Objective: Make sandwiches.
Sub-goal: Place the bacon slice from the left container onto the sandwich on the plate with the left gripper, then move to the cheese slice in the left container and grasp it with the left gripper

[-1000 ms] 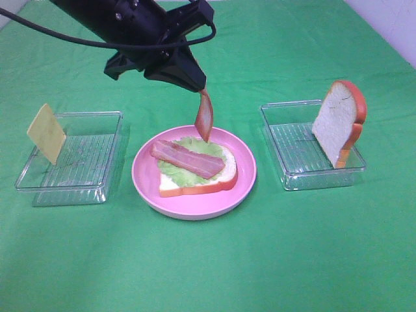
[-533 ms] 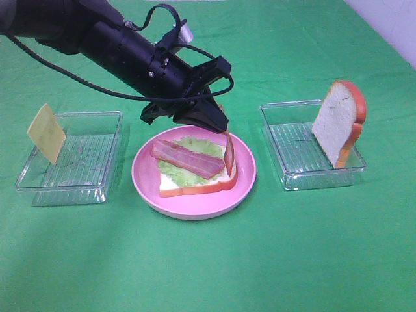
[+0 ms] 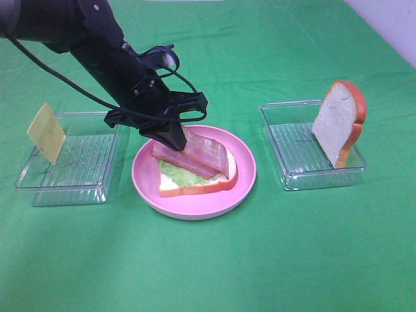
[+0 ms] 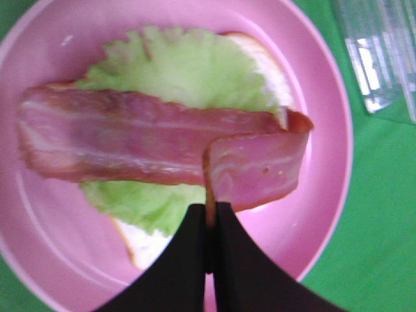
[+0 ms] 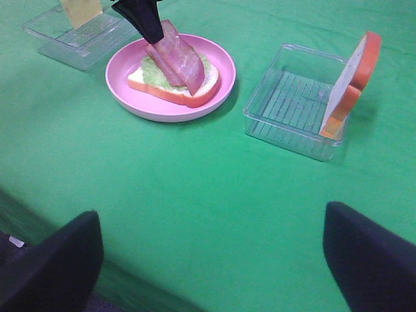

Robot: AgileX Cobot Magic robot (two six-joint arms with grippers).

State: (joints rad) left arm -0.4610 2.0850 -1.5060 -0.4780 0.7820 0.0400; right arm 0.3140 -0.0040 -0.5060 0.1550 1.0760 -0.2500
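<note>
The left pincer [image 4: 209, 211] was pinched shut on one end of a bacon strip [image 4: 257, 166], its black jaws pressed together with only the strip's edge between them. The held strip sloped away from the tips, its far end down on the sandwich and touching a second bacon strip [image 4: 117, 136] that lay flat just beneath. Under that lay pale green lettuce [image 4: 175, 65], and under the lettuce a bread slice [image 3: 195, 187], all on the pink plate [image 3: 244, 179] right below the pincer. Farther out to one side stood a clear tray [image 3: 65, 188] with a yellow cheese square [image 3: 45, 133] leaning at its outer rim. On the opposite side, the other tray [image 3: 289, 175] held a second bread slice [image 3: 338, 120] on edge. The right pincer [image 5: 211, 214] hung well away from the plate over the green cloth [image 3: 208, 273], its jaws spread wide and holding nothing.
</note>
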